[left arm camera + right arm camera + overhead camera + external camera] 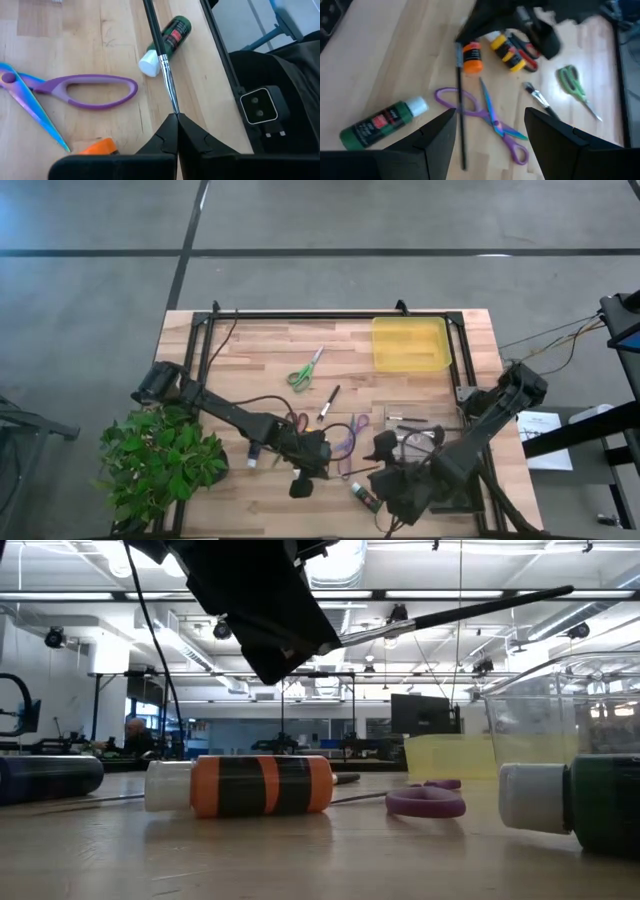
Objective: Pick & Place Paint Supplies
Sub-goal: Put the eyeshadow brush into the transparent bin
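My left gripper (pixel 176 116) is shut on a thin dark brush (pixel 159 45) above the table's near middle (pixel 305 465). My right gripper (pixel 490 135) hovers open just to its right (pixel 385 470), touching nothing. Below lie a green paint tube (pixel 167 36), purple scissors (pixel 85 92) and an orange tube (pixel 250 785), all flat on the wood. A yellow tube (pixel 505 50), red scissors (pixel 526 50), a second brush (pixel 540 100) and green scissors (pixel 575 84) lie farther off. A purple tube (pixel 45 778) lies to the left. My left gripper pinches the brush between its two fingertips (pixel 167 131) at the end of the silver ferrule (pixel 171 102). The brush points straight out ahead of the fingers, in line with them. It is lifted clear of the table, nearly level, its dark handle (pixel 470 608) tilted slightly up.
A yellow tray (pixel 410 343) sits at the far right of the table. A clear container (pixel 560 710) stands near the right arm. A potted plant (pixel 160 460) fills the near left corner. A black frame (pixel 330 313) runs along the far edge.
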